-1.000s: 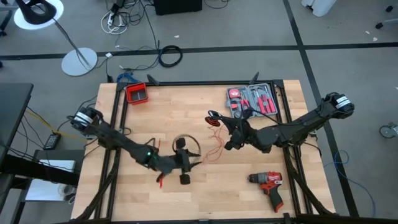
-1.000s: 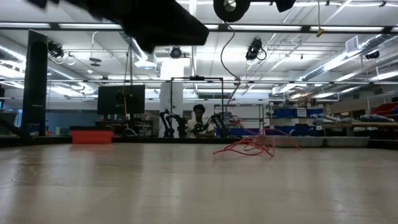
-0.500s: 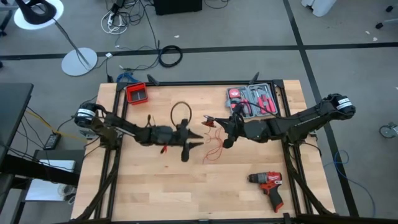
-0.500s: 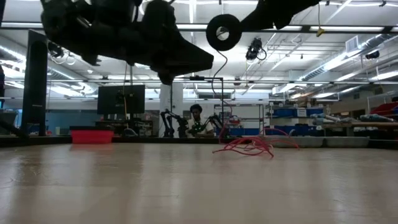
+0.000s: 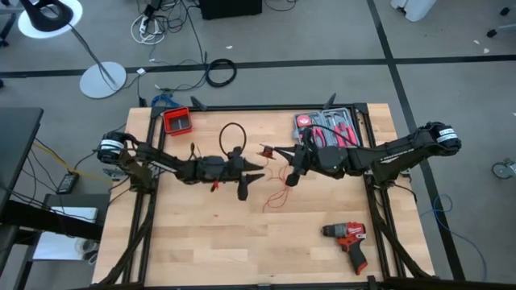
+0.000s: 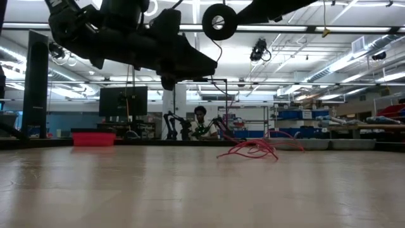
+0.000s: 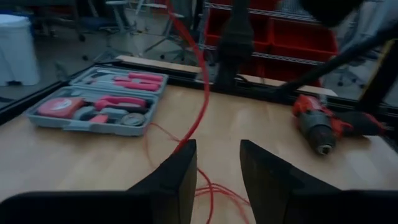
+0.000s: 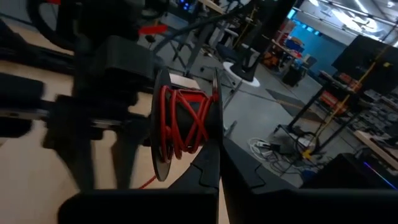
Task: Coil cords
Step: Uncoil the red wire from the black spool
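Seen from above, the two arms meet over the middle of the wooden tabletop (image 5: 218, 250); the left end effector (image 5: 251, 174) reaches in from the left, its fingers parted, with a black wire loop (image 5: 233, 134) arching up just behind it; the right end effector (image 5: 274, 152) comes from the right and pinches a small spool, red cord wound on it; loose red strands of the cords (image 5: 278, 192) trail down onto the wood between and just below the two; a grey tool case (image 5: 332, 131) lies at the far right of the tabletop, a red bin (image 5: 177, 121) at the far left corner, a red drill (image 5: 348, 239) near the right front.

At table height, both arms hang overhead; a tangle of the cords (image 6: 252, 149) rests on the tabletop right of centre; a black spool (image 6: 219, 21) shows at the top of the frame; a person sits in the room beyond.

From the left wrist, the two dark fingers (image 7: 175, 180) stand apart with a narrow gap; a red strand (image 7: 202, 99) rises between them; the tool case (image 7: 99, 109) and the drill (image 7: 323, 124) lie on the tabletop beyond.

From the right wrist, the fingers close on a black spool (image 8: 186, 127) wound with red cord; the left arm stands blurred just behind it.
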